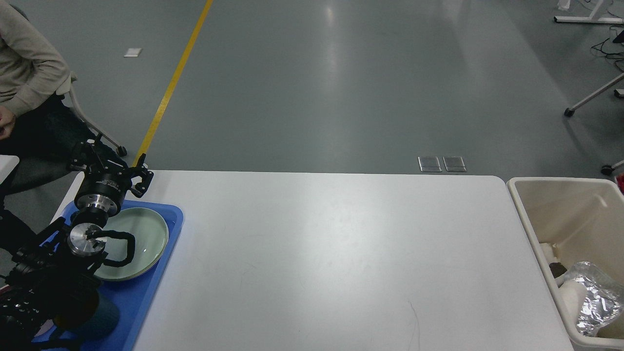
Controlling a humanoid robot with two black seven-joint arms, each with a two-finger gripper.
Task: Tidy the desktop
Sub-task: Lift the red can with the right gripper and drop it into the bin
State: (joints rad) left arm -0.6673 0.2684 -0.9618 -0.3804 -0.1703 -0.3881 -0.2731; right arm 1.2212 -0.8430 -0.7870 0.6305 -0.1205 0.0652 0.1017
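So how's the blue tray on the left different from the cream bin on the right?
The blue tray is shallow and lies on the desktop; the cream bin is deep and stands just off the desktop's right edge. The tray holds a pale green plate; the bin holds crumpled silver foil and other scraps. The left gripper hangs at the tray's far end; nothing hangs over the bin. Both are rectangular containers.

On your left, the blue plastic tray (168, 229) sits on the large matte white desktop (331, 258), with the pale green round plate (146, 234) in it. On your right, the cream rectangular bin (524, 204) stands just beside the desktop's edge, with crumpled silver foil (597, 297) inside.
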